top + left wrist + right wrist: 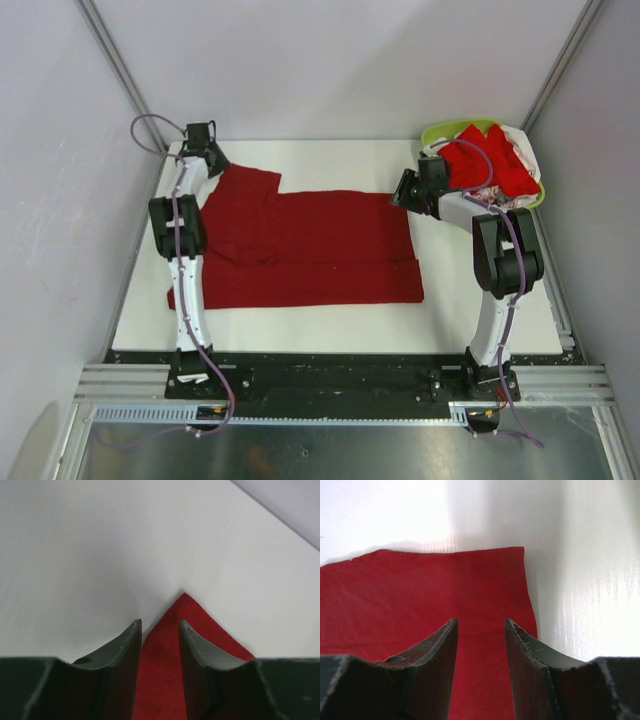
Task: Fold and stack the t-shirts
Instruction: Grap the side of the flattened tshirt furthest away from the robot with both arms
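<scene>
The left arm (186, 250) reaches straight out from its base along the left side. Its wrist tips down at the far end, so the left gripper (207, 150) points downward, its fingers (125, 650) standing apart with a clear gap. The right arm (505, 260) rises, folds at the elbow and turns inward. The right gripper (402, 190) aims toward the centre, its fingers (527, 652) likewise parted.

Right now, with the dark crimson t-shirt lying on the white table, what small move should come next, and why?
Probably close the left end effector on the dark crimson cloth t-shirt: its far-left corner lies between the open fingers, while the right end effector stands open by the far-right corner.
</scene>
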Tool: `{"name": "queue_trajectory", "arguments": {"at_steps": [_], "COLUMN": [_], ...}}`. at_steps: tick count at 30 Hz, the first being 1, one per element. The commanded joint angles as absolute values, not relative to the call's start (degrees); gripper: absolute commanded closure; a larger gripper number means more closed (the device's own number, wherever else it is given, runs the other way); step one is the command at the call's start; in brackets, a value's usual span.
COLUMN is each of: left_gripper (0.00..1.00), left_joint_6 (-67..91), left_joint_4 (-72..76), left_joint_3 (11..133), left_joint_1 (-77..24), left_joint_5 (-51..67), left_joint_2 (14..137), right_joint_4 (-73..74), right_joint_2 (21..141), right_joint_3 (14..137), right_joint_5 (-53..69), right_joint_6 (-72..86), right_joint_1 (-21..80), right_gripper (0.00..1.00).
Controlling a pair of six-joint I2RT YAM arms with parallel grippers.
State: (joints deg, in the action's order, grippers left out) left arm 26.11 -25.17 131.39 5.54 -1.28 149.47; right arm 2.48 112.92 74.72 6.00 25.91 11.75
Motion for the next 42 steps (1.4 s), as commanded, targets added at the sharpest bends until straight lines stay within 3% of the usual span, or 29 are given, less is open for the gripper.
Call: {"name": "queue_trajectory", "arguments": {"at_steps": [1,12,15,18,21,25,33,42], "left_gripper": [0.63,0.96,0.99,0.97,0.74,0.63,0.62,0.77], "left_joint_6": [26.8,22.3,21.5,20.2,18.9,17.2,12.9,10.5], "left_joint_4": [-27.1,-27.1,-27.1,-27.1,-27.1,-27.1,-27.1,-27.1], "left_joint_3": [128.6,126.5,125.2,124.8,124.7,124.5,122.9,122.6], "left_joint_1": [5.8,5.0,4.9,4.9,4.8,4.8,3.4,1.7], "left_joint_5": [-1.2,-1.7,-2.6,-3.8,-4.7,-4.9,-9.1,-10.7], "left_joint_2": [147.1,145.0,143.5,142.4,141.6,141.1,140.2,140.8], "right_joint_4": [1.5,2.3,2.7,2.9,3.1,3.2,3.5,4.0], "right_joint_2": [113.3,116.6,117.2,117.5,118.1,118.7,119.8,120.4], "right_joint_3": [77.3,80.4,81.2,81.7,82.1,82.6,83.6,84.5], "right_joint_5": [6.8,4.7,4.2,4.0,4.2,4.3,4.5,4.5], "right_joint_6": [26.5,26.3,26.1,26.0,26.0,26.0,25.9,25.9], "right_joint_1": [11.3,10.6,10.5,10.4,10.4,10.4,10.4,10.5], "right_gripper": [0.54,0.54,0.54,0.54,0.54,0.54,0.54,0.55]}}
